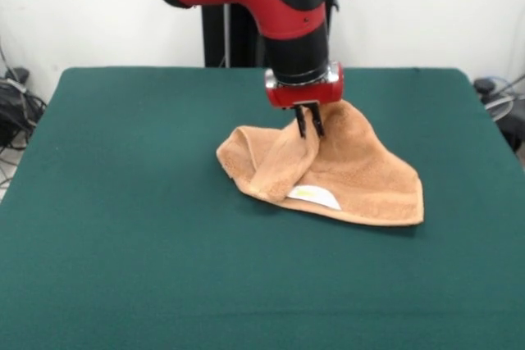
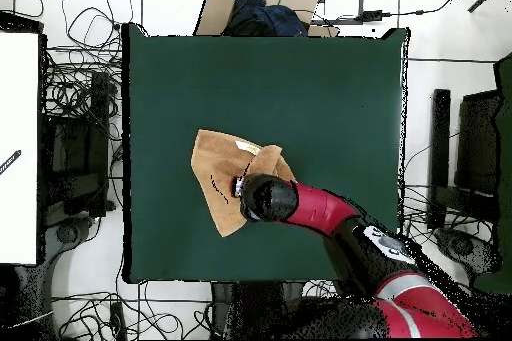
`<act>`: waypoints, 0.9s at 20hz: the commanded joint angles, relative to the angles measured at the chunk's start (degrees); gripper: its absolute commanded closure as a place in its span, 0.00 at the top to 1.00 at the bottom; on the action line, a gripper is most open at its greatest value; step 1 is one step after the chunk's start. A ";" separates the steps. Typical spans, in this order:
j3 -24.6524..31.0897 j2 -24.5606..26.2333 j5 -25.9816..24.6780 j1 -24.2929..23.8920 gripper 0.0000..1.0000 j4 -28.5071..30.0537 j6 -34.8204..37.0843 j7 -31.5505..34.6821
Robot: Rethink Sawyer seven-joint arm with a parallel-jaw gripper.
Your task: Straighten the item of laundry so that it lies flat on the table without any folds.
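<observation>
Item: orange-tan towel [image 1: 344,171], crumpled, near the middle of the green surface [image 1: 123,243]; one part drawn up into a peak, white label [image 1: 313,196] on the front edge. Gripper [image 1: 309,123]: fingers [image 1: 300,120] nearly together, pinching the raised fold at the peak.

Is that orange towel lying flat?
No. The towel is bunched, one part pulled up in the pincer, another folded over beside its white label.
</observation>
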 commanded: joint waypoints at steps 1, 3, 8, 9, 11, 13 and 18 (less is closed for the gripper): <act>-2.28 -3.08 -2.35 3.12 0.00 2.48 -10.71 11.56; -2.96 -1.37 -2.58 3.42 0.00 2.66 -13.72 12.13; -6.85 -0.49 -1.13 6.19 0.00 6.21 -18.31 14.46; -7.09 -1.97 -0.62 6.77 0.00 7.62 -17.37 14.33; -7.01 -5.76 0.79 7.51 0.00 9.96 -13.69 13.58; -6.85 -8.15 1.70 7.82 0.00 11.37 -12.06 13.23; -7.37 -8.55 1.70 8.20 0.00 12.94 -14.40 13.37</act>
